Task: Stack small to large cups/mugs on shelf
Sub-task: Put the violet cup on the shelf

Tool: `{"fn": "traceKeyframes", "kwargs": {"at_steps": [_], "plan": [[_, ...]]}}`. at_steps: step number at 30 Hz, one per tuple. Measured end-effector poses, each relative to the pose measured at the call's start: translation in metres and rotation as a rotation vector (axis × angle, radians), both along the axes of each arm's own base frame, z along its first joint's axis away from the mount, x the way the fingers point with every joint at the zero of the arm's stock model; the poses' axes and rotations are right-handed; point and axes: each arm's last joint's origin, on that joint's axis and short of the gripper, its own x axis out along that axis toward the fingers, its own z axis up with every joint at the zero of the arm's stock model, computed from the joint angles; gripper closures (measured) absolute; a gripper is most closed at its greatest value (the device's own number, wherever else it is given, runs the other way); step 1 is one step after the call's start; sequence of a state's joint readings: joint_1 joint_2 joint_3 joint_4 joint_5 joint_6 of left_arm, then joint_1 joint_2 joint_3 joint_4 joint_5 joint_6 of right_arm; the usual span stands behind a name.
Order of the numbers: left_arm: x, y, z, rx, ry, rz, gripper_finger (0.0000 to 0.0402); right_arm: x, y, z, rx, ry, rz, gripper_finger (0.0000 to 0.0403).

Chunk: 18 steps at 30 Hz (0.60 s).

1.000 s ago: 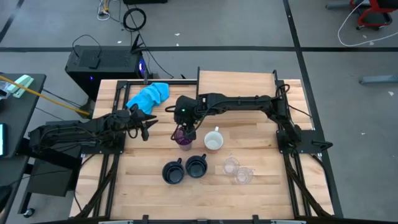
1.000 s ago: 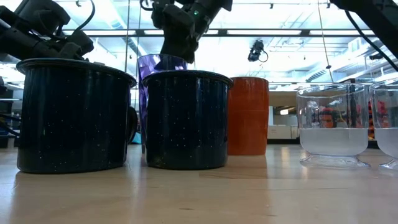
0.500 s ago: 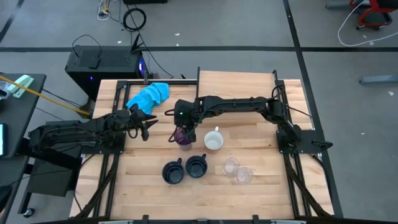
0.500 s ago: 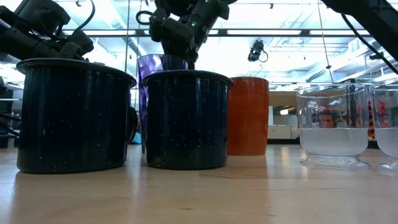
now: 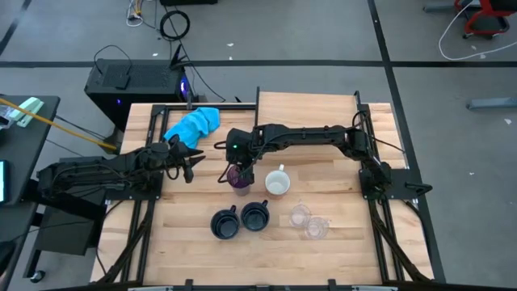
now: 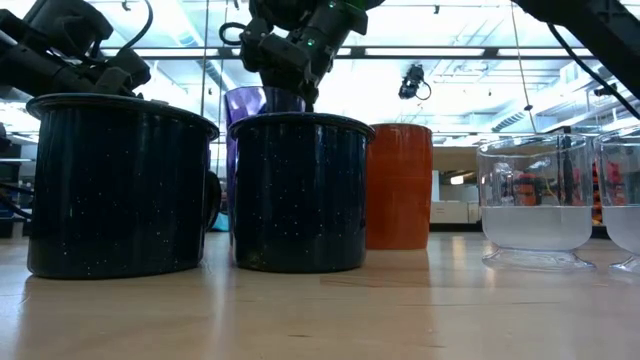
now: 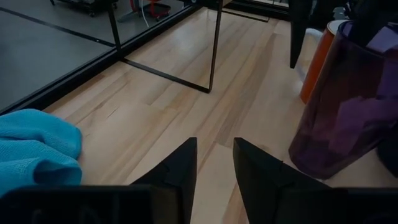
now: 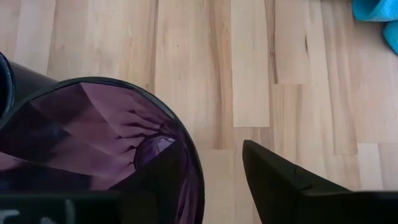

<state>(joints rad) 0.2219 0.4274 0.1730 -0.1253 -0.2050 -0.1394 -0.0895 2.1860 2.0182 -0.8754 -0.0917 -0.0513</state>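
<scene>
High view: right pincer [image 5: 237,170] astride purple tumbler [image 5: 239,179] rim.

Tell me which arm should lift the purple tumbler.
Right. The right gripper already straddles the purple tumbler rim, one finger inside. The left gripper waits off to the side.

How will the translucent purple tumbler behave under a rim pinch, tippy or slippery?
The translucent purple faceted plastic tumbler is tall and narrows toward its base, so it would probably tip if nudged sideways. Its thin translucent wall suggests it is light and may flex. The right hand has one finger inside the rim and one outside; the glossy surface could slip.
</scene>
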Motion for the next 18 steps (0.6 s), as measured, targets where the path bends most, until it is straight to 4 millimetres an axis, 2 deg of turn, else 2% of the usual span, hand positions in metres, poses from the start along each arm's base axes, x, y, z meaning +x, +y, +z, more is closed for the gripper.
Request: {"fn": "traceKeyframes", "kwargs": {"at_steps": [18], "plan": [[0.0000,0.0000,0.0000,0.000,0.000,0.000,0.0291,-0.0003,-0.0034,0.0000,0.001,0.000,-0.010,0.0335]]}}
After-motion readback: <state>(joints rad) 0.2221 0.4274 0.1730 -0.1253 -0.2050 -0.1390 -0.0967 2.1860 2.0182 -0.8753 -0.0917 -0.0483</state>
